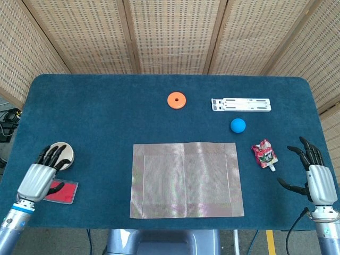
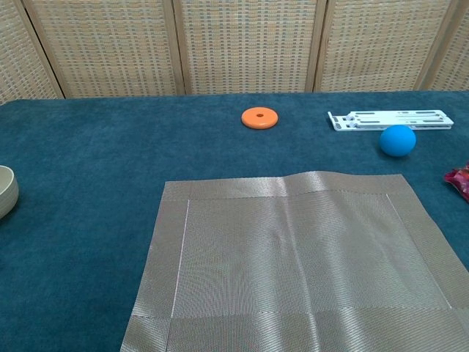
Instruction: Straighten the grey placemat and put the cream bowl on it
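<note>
The grey placemat (image 1: 186,179) lies flat and square to the table's front edge in the middle of the blue table; the chest view shows the placemat (image 2: 293,264) with a slight ripple along its far edge. The cream bowl (image 1: 64,152) stands upright at the far left, and only its right side shows in the chest view. My left hand (image 1: 38,178) is over the bowl's near side, fingers stretched out over it and holding nothing. My right hand (image 1: 315,180) hovers open at the front right corner, fingers spread.
A red flat tray (image 1: 65,192) lies just under my left hand. An orange ring (image 1: 176,100), a white folding stand (image 1: 241,104) and a blue ball (image 1: 237,125) sit at the back. A red snack packet (image 1: 264,153) lies right of the mat.
</note>
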Robot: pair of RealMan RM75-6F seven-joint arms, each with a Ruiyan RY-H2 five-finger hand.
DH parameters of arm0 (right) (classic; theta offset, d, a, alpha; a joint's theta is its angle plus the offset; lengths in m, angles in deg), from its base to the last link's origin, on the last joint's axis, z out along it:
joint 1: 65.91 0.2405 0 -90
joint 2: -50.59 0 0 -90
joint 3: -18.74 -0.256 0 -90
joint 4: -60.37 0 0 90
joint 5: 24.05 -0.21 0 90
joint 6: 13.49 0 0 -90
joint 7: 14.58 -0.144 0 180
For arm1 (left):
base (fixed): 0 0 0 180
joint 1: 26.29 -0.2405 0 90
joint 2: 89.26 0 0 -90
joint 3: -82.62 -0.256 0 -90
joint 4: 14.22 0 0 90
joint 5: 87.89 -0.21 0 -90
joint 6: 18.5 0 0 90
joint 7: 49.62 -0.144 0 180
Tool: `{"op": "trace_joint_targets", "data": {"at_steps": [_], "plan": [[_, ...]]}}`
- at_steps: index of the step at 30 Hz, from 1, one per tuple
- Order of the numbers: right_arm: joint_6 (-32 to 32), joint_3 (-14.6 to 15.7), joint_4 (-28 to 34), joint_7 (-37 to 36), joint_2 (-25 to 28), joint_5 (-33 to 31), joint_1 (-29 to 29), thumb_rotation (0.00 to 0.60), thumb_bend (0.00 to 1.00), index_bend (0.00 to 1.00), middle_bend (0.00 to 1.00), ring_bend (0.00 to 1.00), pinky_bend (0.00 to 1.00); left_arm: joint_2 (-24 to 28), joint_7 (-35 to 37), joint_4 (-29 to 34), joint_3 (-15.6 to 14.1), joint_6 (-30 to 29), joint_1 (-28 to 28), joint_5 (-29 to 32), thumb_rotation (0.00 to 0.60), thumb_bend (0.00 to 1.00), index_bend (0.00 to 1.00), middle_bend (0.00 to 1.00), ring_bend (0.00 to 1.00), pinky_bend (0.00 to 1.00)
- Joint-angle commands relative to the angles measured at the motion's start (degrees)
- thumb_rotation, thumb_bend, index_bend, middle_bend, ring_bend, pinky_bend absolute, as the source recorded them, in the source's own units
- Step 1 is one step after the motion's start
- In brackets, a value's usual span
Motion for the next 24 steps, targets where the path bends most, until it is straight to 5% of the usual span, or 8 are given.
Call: {"op": "trace_joint_targets", "data": {"at_steps": [1,12,24], "plan": [[-0.07,0.04,0.01,0.05,-0.03,-0.04,0.04,0.6,0.29,0.23,0.0,0.0,0.0,-1.73,4.63,-6.55,2.69,2.51,-1.17,4.13,0.6,0.22,0.4,0.0,0.0,0.0],[-0.35,0.04,-0.05,-0.4,0.15,-0.41,0.17,0.6,0.29,0.23,0.0,0.0,0.0,-6.87,9.21,-16.14,5.24,11.12,-0.15,7.89,0.6,0.3,0.51,0.0,0.0,0.0],[-0.06,0.12,0.08,-0.66,0.28,-0.29,0.11,0.6,0.29,0.23,0.0,0.0,0.0,-9.93,8.24,-19.74,6.53,14.72,0.29,8.53,0.6,0.35,0.55,0.0,0.0,0.0]]}}
